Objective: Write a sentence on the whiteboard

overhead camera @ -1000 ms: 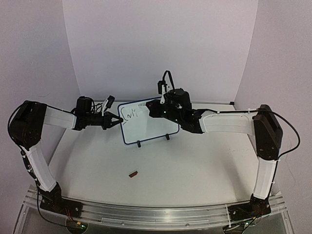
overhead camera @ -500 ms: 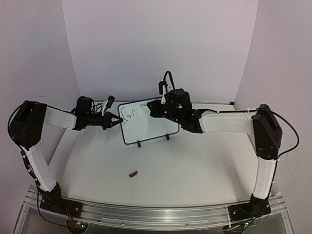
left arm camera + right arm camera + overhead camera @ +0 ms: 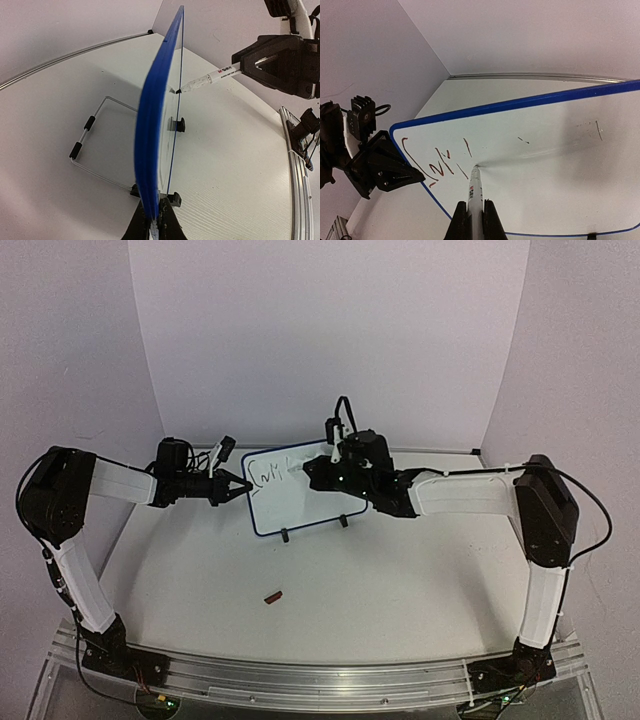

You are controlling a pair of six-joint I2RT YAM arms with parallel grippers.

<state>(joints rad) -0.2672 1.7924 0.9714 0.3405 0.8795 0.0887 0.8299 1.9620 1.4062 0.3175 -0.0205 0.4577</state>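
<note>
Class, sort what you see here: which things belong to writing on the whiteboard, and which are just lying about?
In use: whiteboard, clamped at its edge by the left gripper; marker, in the right gripper, tip on the board; scrawled writing.
Lying about: small reddish-brown piece on the table.

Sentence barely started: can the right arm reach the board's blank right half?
Probably yes. Its marker tip touches the whiteboard, nothing blocks that half, and the left fingers steady the edge.
</note>
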